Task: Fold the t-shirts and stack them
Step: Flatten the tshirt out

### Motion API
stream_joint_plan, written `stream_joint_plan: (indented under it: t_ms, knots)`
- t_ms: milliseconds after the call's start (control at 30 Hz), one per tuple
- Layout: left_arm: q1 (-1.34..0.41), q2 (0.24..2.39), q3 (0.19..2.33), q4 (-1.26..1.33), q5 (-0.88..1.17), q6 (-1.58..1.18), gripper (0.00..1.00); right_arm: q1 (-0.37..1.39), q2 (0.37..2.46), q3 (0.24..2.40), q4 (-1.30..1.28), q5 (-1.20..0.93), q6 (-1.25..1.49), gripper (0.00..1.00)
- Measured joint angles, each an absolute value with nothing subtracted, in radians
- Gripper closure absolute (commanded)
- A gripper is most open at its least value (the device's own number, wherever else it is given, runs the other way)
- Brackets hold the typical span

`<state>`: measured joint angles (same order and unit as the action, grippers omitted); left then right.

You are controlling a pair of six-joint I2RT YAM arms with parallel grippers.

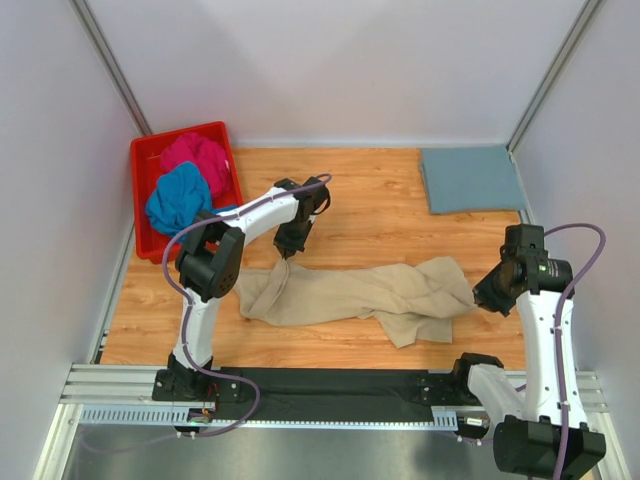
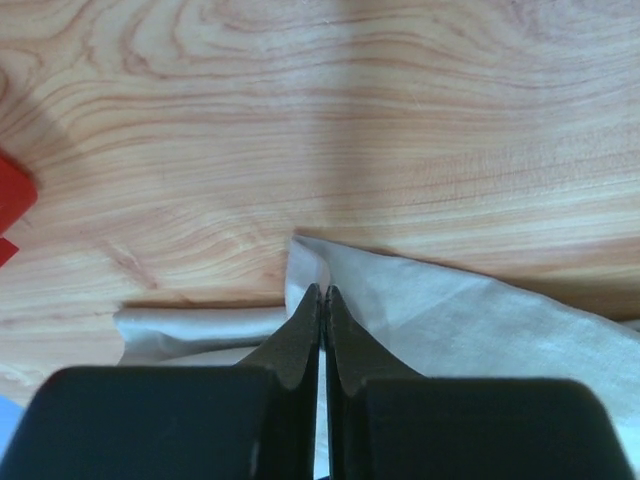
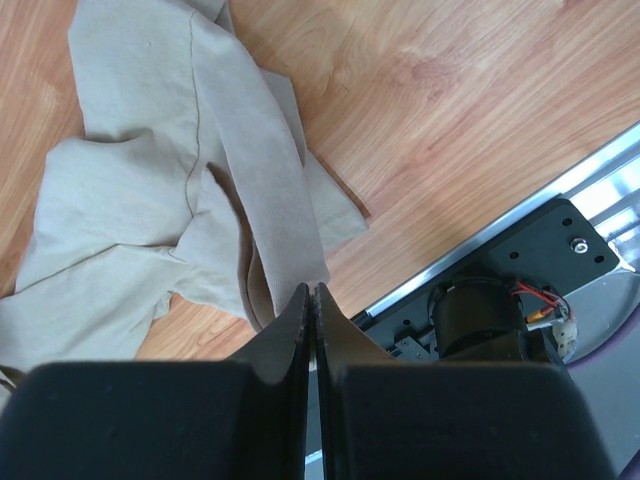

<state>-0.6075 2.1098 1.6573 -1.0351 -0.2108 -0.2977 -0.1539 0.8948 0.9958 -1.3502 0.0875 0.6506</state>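
2 white arms (image 1: 262, 211) with black joints, purple cables (image 1: 580, 226).

Left claw (image 2: 322, 292) closed on the edge of the beige t-shirt (image 2: 480, 320), over wooden table (image 2: 350, 120) (red bin (image 2: 12, 205) at left).

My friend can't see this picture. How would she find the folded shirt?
On the wooden table, go to the far right corner. The grey-blue t-shirt lies there. It alone is flat and neat: the beige t-shirt is crumpled, the magenta t-shirt and blue t-shirt bunched in the red bin.
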Motion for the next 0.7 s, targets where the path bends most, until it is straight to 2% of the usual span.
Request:
stream_joint_plan:
  t_ms: [167, 367, 567, 700]
  knots:
    - [-0.607, 2.109, 1.717, -1.119, -0.216, -0.297, 1.00, -0.154, 0.969, 1.085, -1.370, 0.113, 0.651, 1.00]
    - [-0.607, 2.034, 1.975, -1.263, -0.292, -0.305, 1.00, -0.155, 1.192, 1.533, -1.378, 0.183, 0.672, 1.00]
    - [-0.607, 1.702, 2.044, -1.283, -0.450, -0.389, 1.00, -0.165, 1.427, 2.056, -1.363, 0.236, 0.714, 1.00]
    - [-0.607, 1.449, 2.072, -1.298, -0.549, -0.443, 1.00, -0.192, 1.465, 2.236, -1.348, 0.241, 0.749, 1.00]
